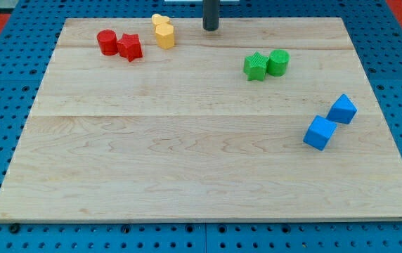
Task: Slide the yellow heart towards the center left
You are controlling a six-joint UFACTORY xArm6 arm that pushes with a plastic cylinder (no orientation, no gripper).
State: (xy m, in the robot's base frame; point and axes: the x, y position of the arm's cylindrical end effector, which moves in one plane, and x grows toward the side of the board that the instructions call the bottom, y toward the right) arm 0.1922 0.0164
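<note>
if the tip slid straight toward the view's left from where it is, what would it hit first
Most likely the yellow blocks: my tip sits at the view's top edge, just to their right at about the same height. The two yellows touch, and the farther one is the heart. The red pair lies beyond.

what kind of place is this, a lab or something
Probably a robotics lab bench: a pale wooden board lies on a blue perforated mounting surface, small coloured plastic blocks like the yellow heart sit on it, and my tip touches none.

No readable txt, labels or nos. anywhere.
</note>
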